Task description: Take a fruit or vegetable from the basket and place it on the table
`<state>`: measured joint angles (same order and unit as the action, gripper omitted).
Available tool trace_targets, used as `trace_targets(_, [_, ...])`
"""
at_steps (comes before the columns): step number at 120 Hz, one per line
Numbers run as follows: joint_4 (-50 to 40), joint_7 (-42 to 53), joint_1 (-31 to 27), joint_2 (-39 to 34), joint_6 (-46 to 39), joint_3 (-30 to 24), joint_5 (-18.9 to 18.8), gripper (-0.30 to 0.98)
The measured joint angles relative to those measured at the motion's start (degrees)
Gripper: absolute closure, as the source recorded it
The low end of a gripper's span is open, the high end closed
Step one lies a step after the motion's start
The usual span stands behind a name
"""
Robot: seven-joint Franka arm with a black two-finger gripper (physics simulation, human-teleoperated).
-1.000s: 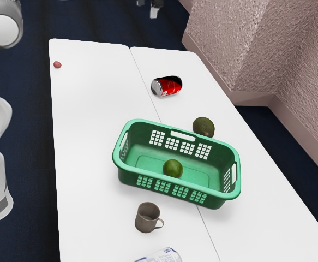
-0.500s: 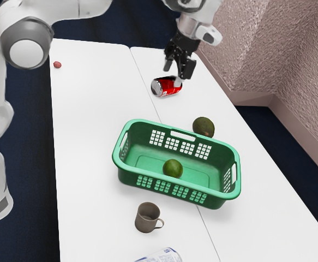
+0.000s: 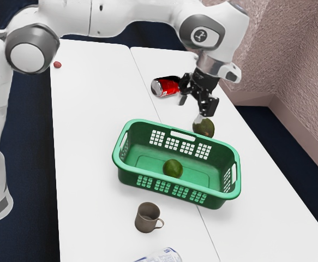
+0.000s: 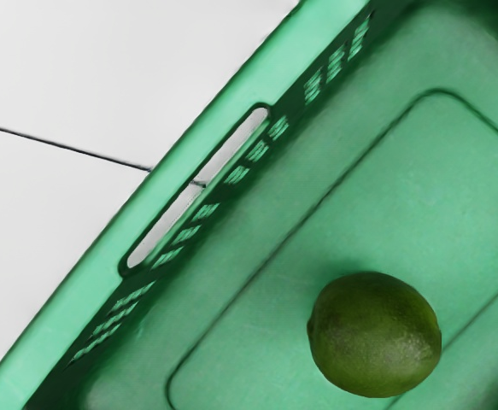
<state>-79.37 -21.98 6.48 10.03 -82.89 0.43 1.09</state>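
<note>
Gripper (image 3: 195, 107): open, fingers parted
Lime (image 3: 173, 169): on the basket's (image 3: 148, 123) floor, below your gripper, toward the mug's (image 3: 145, 219) side
Your approach: probably mugward, then down inside the rim

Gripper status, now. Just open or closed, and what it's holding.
Gripper: open, jaws spread apart, holding nothing; the green fruit lies in the basket.

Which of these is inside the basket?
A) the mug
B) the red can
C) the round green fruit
C: the round green fruit lies on the floor of the basket, while the mug and the red can are outside it.
</note>
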Motion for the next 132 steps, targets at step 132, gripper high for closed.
trace_targets(132, [-28.9,-40.0,3.5,-4.8,-32.2,-3.2,-1.1,0.0])
